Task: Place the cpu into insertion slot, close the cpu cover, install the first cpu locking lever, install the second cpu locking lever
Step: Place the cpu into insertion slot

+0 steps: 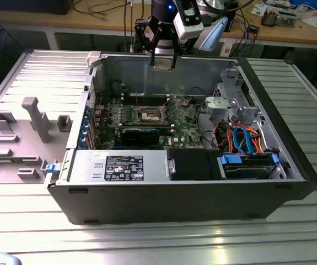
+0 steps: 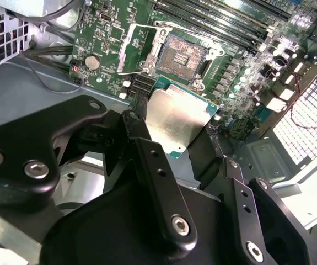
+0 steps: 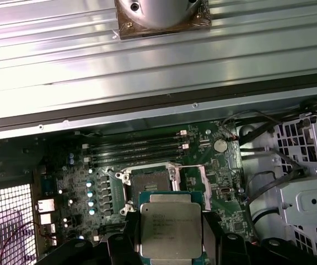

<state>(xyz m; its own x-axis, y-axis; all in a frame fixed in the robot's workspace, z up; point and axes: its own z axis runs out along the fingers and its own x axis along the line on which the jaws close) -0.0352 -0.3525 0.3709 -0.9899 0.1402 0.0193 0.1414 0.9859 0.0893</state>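
Observation:
My gripper hangs above the open computer case, near its back wall, shut on the cpu. In both wrist views the cpu is a flat silver-grey square with a green edge, pinched on two opposite sides by the black fingers. Below it lies the insertion slot, uncovered, its dark centre showing. The cpu cover stands swung open beside the slot. The chip hovers well above the green board, apart from the socket.
Long black memory slots run beside the socket. A black card with a blue edge sits in front of it. A drive cage with orange and blue cables lies at the exterior view's right, and a grey board with raised grey holders at its left.

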